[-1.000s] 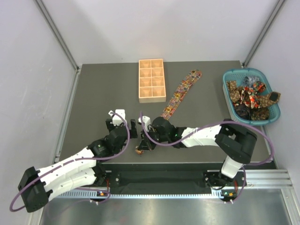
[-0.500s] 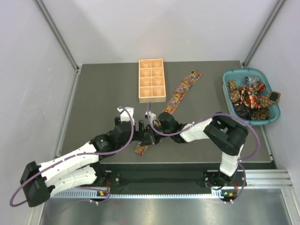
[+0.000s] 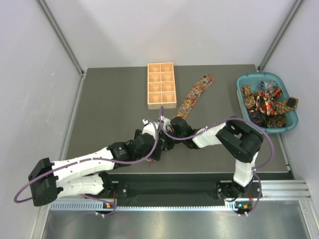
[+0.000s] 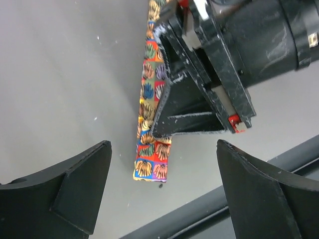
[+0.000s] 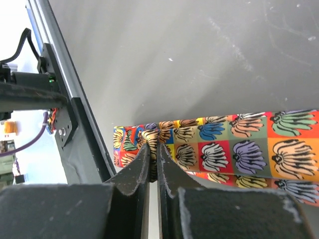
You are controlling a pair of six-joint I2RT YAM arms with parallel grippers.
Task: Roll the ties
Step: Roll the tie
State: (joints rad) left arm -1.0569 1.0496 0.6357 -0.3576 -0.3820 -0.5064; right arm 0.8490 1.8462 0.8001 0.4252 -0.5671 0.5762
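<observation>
At the front edge of the surface [image 3: 109, 99], my right hand [image 5: 154, 149] pinches the narrow end of the tie [image 4: 149, 119]; my left hand [image 4: 164, 179] hangs wide around it. Thin pinch may slip; crowded hands may collide.

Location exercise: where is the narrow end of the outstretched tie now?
Left wrist view: the narrow end of the tie lies near the front of the table, between the fingers of the open left gripper, pinched by the right gripper.
</observation>
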